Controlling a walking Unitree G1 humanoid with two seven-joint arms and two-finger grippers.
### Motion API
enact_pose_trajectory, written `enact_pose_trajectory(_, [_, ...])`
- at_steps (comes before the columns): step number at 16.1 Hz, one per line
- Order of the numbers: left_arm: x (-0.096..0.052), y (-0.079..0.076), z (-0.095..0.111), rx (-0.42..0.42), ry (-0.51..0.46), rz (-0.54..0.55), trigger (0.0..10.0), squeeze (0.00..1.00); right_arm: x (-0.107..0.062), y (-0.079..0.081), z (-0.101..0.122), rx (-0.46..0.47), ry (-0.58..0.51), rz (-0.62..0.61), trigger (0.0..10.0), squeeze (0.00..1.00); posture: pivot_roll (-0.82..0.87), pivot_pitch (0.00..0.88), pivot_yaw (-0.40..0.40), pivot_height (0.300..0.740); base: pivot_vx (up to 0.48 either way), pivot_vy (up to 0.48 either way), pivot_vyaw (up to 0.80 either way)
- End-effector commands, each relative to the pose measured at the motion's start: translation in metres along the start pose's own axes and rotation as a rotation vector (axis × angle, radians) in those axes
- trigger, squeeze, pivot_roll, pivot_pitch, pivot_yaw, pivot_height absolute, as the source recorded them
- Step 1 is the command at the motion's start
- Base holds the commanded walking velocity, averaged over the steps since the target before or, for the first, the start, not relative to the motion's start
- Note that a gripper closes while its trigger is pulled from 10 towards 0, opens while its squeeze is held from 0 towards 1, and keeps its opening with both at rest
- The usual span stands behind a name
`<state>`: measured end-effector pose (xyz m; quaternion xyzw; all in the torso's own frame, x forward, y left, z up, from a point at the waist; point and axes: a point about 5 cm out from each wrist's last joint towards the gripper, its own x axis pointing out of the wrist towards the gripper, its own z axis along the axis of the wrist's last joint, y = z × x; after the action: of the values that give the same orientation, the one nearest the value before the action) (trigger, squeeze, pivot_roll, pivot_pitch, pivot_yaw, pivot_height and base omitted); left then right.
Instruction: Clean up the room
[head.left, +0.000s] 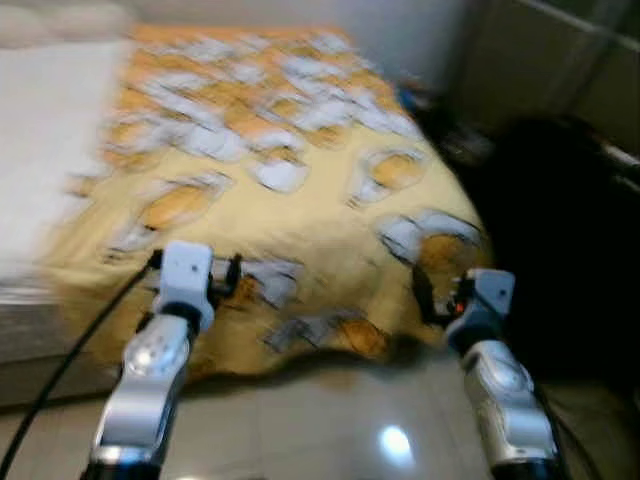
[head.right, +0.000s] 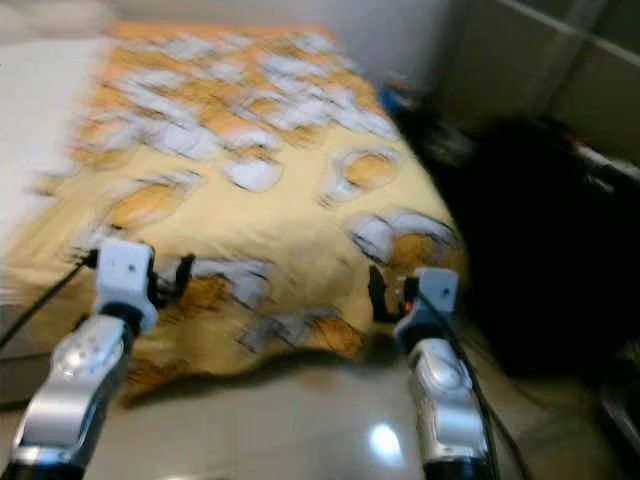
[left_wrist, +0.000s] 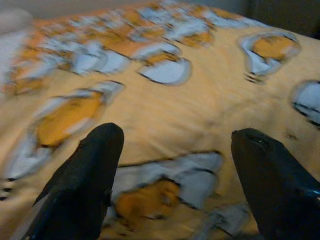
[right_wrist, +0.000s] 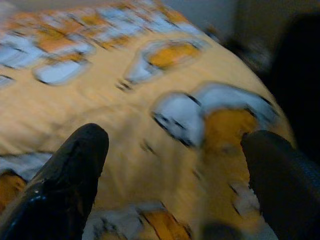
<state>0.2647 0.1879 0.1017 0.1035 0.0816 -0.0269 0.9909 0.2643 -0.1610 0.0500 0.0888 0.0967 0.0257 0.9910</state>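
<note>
Glossy pale tile floor (head.left: 300, 420) sits closest to the camera, with a light glare on it, and both silver arms reach out over it toward the bed. Everything's smeared, so my guess is the robot is walking or turning as it closes in.

The left gripper (left_wrist: 175, 170) is held out at the foot edge of the bed, its two black fingers spread wide with nothing between them. Same deal with the right gripper (right_wrist: 175, 170), splayed and empty, up by the bed's near right corner. A black cable (head.left: 70, 355) trails off the left arm.

Next out is the yellow blanket (head.left: 300, 215) with its orange and white-grey cartoon print. It covers most of the mattress and droops over the foot end toward the floor, a bit rumpled at the near corner. Off to the left there's a plain white sheet (head.left: 45, 150), too blurry to say more.

Further back and right, some dark bulky thing (head.left: 560, 230) stands beside the bed, with small clutter (head.left: 430, 105) on the floor near the wall that I can't identify.

Step-wise I'd call this the approach to the bed. If the blanket is what needs tidying, the next move needs the robot steady first, then a gripper down on the hanging edge.
</note>
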Motion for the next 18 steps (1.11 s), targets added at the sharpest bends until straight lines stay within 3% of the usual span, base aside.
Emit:
enact_pose_trajectory(1, [0.0025, -0.0016, 0.0068, 0.002, -0.026, 0.001, 10.0, 0.00, 0.0028, -0.0018, 0.0050, -0.008, -0.010, -0.006, 10.0, 0.00, -0.03, 0.000, -0.030, 0.740, 0.000, 0.000, -0.80])
enact_pose_trajectory(7, [0.0035, -0.0035, 0.0089, -0.032, -0.051, -0.021, 10.0, 0.00, 0.0035, -0.0037, 0.0058, -0.013, -0.008, -0.023, 10.0, 0.00, -0.03, 0.000, -0.034, 0.740, 0.000, 0.000, -0.80])
enact_pose_trajectory(18, [0.0096, 0.0014, 0.0091, -0.039, -0.060, -0.021, 10.0, 0.00, 0.0104, -0.0011, 0.0124, -0.038, -0.024, -0.025, 10.0, 0.00, -0.05, 0.000, -0.039, 0.740, 0.320, 0.000, -0.80])
